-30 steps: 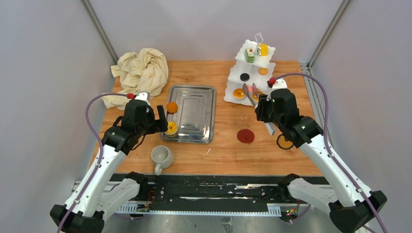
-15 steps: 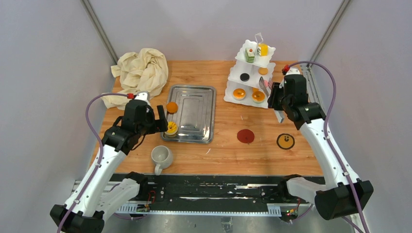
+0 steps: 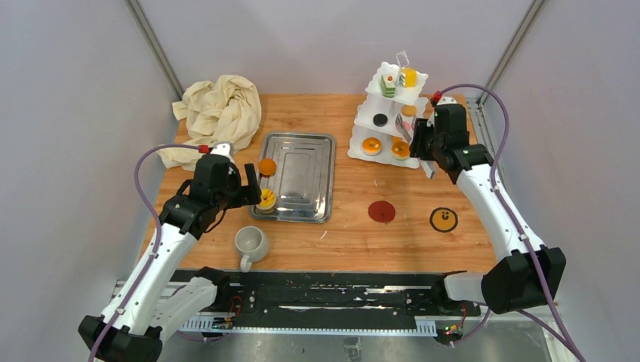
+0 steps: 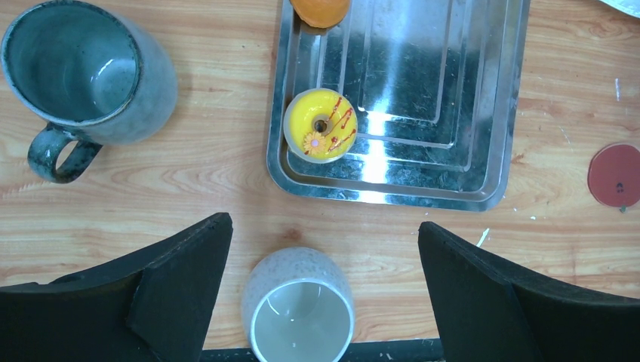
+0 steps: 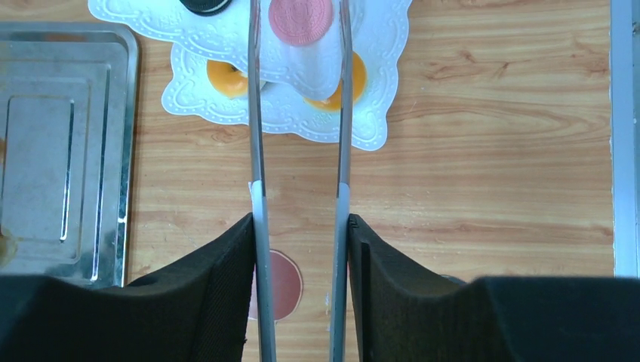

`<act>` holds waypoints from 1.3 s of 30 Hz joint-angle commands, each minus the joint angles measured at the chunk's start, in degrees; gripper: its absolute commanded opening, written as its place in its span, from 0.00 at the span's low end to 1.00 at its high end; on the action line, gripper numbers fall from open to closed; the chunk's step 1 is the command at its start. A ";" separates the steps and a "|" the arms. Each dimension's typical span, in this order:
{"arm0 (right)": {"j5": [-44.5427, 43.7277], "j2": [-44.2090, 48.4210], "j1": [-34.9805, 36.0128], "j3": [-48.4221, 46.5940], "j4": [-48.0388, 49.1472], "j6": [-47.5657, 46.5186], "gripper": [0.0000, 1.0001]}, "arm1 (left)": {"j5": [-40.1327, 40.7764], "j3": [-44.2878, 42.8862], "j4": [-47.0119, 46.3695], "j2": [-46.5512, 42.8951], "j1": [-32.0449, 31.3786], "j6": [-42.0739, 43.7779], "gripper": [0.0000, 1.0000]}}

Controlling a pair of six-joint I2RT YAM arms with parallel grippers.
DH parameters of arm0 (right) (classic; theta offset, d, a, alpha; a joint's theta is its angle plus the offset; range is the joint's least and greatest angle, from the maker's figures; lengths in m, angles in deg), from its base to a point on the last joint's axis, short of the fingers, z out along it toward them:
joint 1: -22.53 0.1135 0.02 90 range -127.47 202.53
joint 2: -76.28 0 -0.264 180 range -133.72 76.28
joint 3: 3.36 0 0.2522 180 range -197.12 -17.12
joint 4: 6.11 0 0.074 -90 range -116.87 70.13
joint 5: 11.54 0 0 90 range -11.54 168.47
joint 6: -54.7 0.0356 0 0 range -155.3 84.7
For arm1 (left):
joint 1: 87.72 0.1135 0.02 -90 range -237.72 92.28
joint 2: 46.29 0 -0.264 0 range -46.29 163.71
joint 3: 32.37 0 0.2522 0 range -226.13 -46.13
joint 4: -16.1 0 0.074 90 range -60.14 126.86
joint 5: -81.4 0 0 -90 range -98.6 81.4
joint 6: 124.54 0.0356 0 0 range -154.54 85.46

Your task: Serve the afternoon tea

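– Right gripper (image 5: 302,219): state?
– Fingers clamped on steel tongs (image 5: 256,113), whose blades flank the pink cake (image 5: 302,19) on the middle tier of the white stand (image 5: 287,113); contact not discernible.
– Left gripper (image 4: 324,226)?
– Jaws spread wide, holding nothing, above the off-white mug (image 4: 294,268), which stands just beside the steel tray (image 4: 453,188). Yellow tart (image 4: 326,124) lies in the tray's near corner; grey mug (image 4: 143,83) stands apart on the table (image 4: 189,181).
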 commanded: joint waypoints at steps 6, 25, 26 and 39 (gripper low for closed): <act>0.69 2.48 -1.25 -2.98 1.89 -1.25 0.52 | 0.09 -1.16 -1.29 0.39 0.44 0.10 0.98; 14.93 26.44 -0.01 5.86 -13.42 -3.00 0.01 | -0.95 -0.82 -3.05 1.32 0.43 -0.13 0.98; 16.50 27.14 1.28 6.14 -13.36 -3.12 0.01 | -0.92 -0.74 -3.21 1.53 0.40 -0.22 0.98; 3.92 14.26 35.85 9.68 -1.24 -1.34 0.17 | -1.65 -2.08 -2.06 2.05 0.43 -2.95 0.98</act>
